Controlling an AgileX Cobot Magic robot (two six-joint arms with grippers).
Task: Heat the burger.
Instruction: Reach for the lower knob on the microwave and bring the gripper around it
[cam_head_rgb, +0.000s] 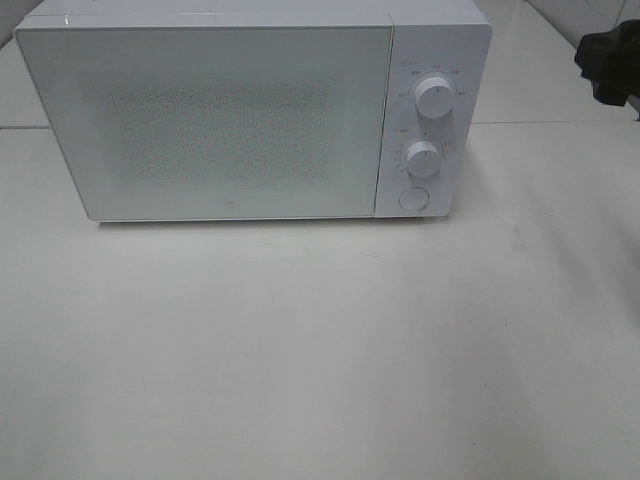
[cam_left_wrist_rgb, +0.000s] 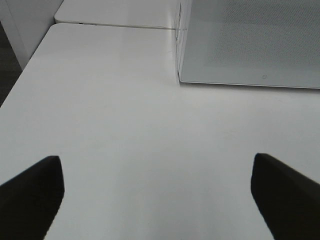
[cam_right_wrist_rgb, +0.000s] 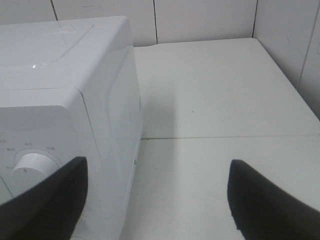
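The burger is out of view in every frame. A white microwave stands at the back of the table with its door shut; its two dials and a round button sit on the right panel. My left gripper hangs open over bare tabletop, ahead of the microwave's lower left door corner, with nothing between its black fingers. My right gripper is open and empty beside the microwave's right side, with the upper dial near one finger.
The white table runs in front of the microwave and to its right. White wall panels close the back and right. A black part of the right arm shows at the far right. A seam crosses the tabletop.
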